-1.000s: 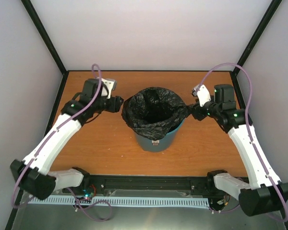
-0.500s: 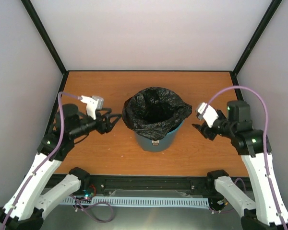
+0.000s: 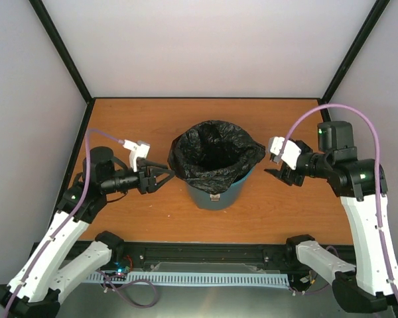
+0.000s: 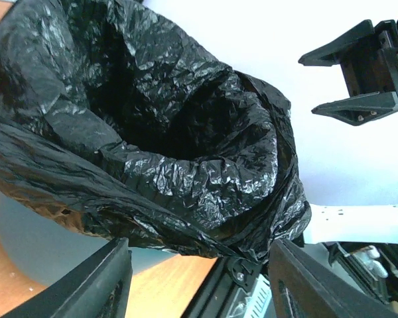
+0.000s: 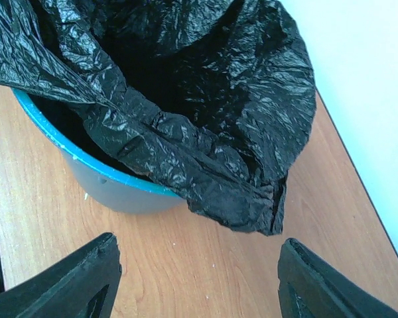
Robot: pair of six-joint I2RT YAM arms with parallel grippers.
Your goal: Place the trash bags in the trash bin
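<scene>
Counter [image 3: 146, 122] carries the trash bin [image 3: 233, 192], trash bag [image 3: 191, 159] draped loosely inside; left fingers [image 4: 99, 285] and right fingers [image 5: 73, 285] spread, empty; snagging film could topple it.

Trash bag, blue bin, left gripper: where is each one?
trash bag [image 3: 212, 180]: top external view, its crinkled near rim.
blue bin [image 3: 233, 193]: top external view, its bare side wall.
left gripper [image 3: 167, 177]: top external view, between its open fingertips.
</scene>
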